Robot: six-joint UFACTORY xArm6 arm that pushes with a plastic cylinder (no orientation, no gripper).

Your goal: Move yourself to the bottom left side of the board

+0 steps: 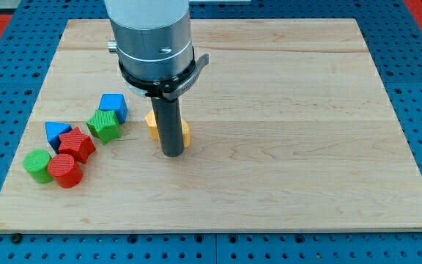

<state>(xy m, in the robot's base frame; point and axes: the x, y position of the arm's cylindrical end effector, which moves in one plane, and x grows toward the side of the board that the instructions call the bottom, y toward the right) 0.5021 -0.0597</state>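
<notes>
A: Where is my tip [172,153]?

B: Mid-board, touching the yellow block [152,123]. There are no fingers, so nothing is grasped.

A: How does it handle?

B: It is a stiff rod. It should slide freely on the smooth wooden board [306,147].

A: Obstacles?

B: Ribbed, light-looking blocks at the view's left: red cylinder [65,171], green cylinder [38,166].

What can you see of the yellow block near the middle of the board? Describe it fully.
The yellow block looks like smooth plastic. The dark rod stands in front of it and hides its middle, so only a piece shows on each side, and its shape cannot be made out. It lies flat on the wooden board, apart from the other blocks. My tip is just in front of it.
</notes>
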